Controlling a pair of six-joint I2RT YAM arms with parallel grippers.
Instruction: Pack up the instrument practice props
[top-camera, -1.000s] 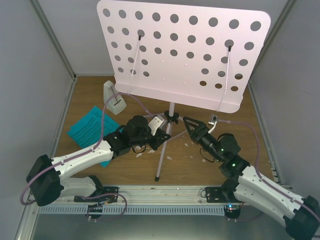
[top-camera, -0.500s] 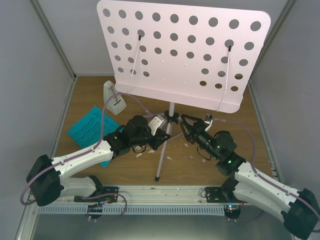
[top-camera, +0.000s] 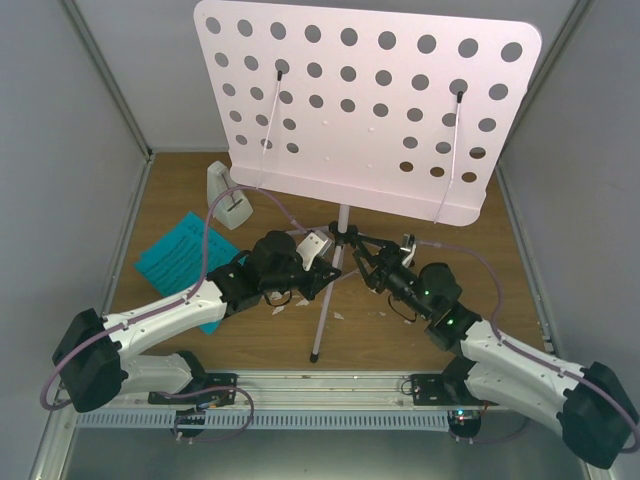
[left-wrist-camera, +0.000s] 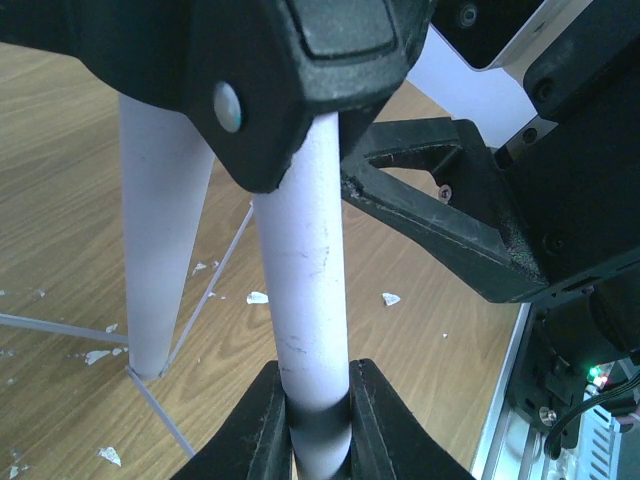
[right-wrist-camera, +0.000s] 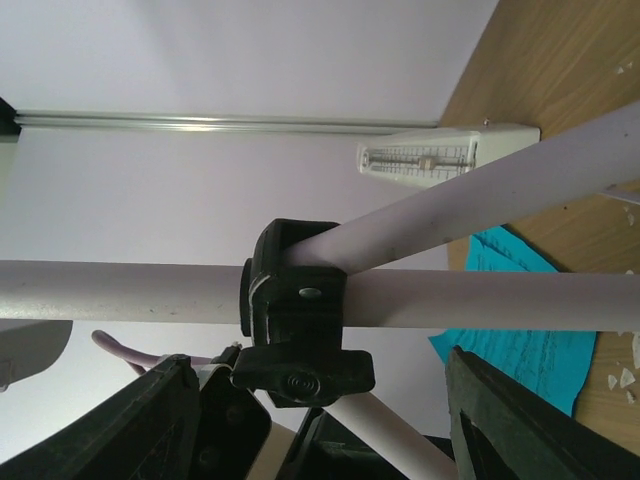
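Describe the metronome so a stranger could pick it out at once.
Start at the big hole-perforated music stand desk in the top view. Below its lower left corner stands the metronome, beyond the cyan sheet-music pages. It is the only small white pyramid, upright where the pages lie flat.

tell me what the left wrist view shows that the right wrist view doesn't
Left wrist only: the left tool shut on a tube of the stand, seen close up. Right wrist only: the metronome and the pages. Both: the stand's tubes, the table and crumbs.
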